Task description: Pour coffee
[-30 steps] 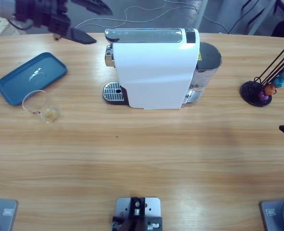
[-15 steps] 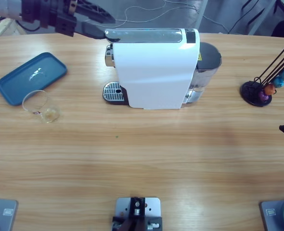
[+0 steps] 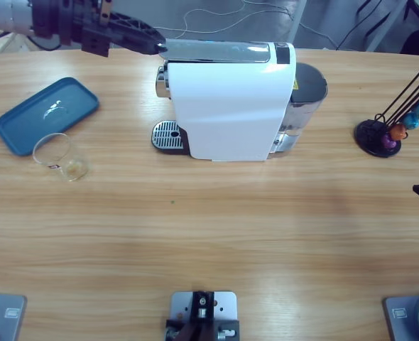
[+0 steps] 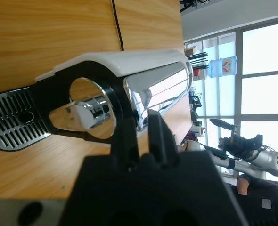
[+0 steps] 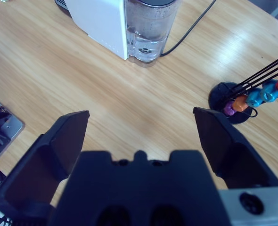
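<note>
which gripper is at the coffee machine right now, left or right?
The left gripper: it sits at the chrome lever on top of the white coffee machine. The right gripper hangs open over bare table, beside the capsule rack.
</note>
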You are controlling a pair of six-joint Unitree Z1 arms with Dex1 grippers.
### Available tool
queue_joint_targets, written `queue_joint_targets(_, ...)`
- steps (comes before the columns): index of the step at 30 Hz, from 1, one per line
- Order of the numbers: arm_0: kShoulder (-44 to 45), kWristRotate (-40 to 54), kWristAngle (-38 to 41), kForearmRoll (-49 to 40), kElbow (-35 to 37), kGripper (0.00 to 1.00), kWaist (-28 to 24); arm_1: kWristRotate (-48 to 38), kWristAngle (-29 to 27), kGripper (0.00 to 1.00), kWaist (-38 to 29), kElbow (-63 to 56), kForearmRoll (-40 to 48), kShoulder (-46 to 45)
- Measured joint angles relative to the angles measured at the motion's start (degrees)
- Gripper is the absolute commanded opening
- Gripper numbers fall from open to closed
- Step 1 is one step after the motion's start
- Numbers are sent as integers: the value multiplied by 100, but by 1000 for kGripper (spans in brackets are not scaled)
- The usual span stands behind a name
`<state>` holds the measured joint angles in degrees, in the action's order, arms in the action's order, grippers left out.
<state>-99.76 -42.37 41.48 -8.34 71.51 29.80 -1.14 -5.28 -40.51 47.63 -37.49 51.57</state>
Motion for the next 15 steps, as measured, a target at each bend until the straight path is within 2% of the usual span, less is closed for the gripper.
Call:
queue_joint_targets(4,165,0,10,-31,1015,0,386,-35,-83,945,1,-17,7,-60)
queue_joint_targets(5,234,1,10,-135,1307,441,439,-41,-144,974,8,-11,-6,-94)
queue_joint_targets(6,295,4,-4,-218,1521,945,468,-46,-216,980,48,13,-58,-123)
queue_joint_targets(7,350,35,-46,-278,1677,990,514,-51,-322,973,150,71,-120,-144)
queue_joint_targets(10,557,587,-424,-475,1786,996,672,-202,-704,961,928,157,-177,-229)
queue_joint_targets(13,911,1785,-1067,-788,1473,1000,857,-297,-757,920,1938,169,6,-242)
queue_joint_targets(15,1242,2813,-1448,-1259,1152,1000,961,-313,-612,848,2537,138,289,-150)
